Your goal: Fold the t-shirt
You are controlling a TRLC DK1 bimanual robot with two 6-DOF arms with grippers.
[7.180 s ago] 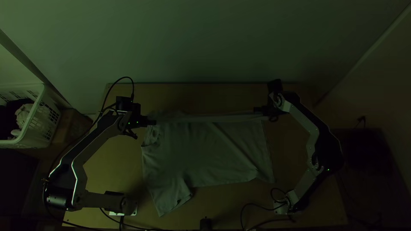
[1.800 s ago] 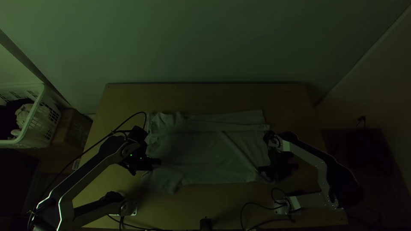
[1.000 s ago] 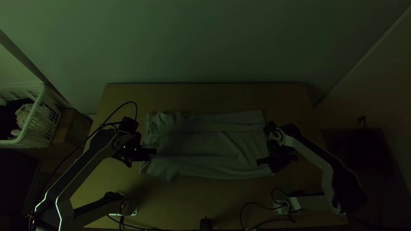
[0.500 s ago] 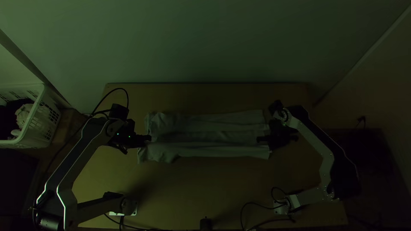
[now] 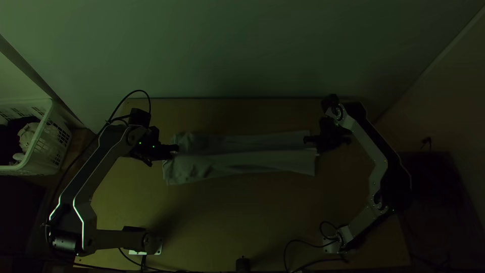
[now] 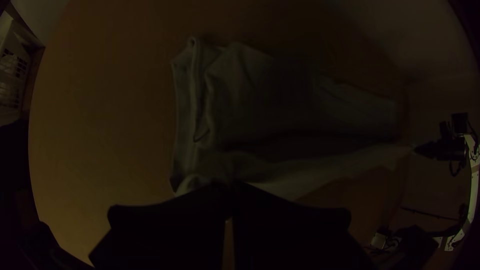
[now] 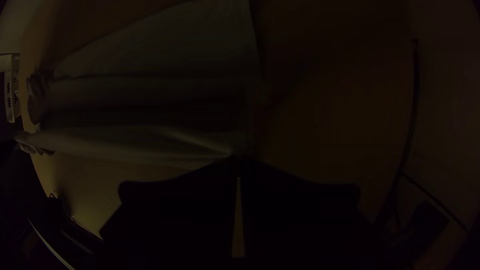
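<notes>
My left gripper (image 5: 175,148) is at the left end of the grey-green t-shirt (image 5: 252,161), and my right gripper (image 5: 307,139) is at its right end. The shirt lies as a long narrow folded band across the table, with a raised edge stretched between the two grippers. In the left wrist view my left gripper (image 6: 229,189) is shut on bunched cloth of the t-shirt (image 6: 240,95). The right wrist view has my right gripper (image 7: 238,159) shut on a corner, creases of the t-shirt (image 7: 150,95) running to its fingertips.
A white basket (image 5: 43,146) with cloth in it stands left of the wooden table (image 5: 242,217), beside a cardboard box. Black cables (image 5: 303,242) lie near the right arm's base, and a small dark object (image 5: 243,264) is at the near edge. A wall rises behind the far edge.
Both grippers have moved from the table's near side toward its far side, carrying the shirt's near edge up over the rest. The cloth has gone from a wide spread to a narrow band.
</notes>
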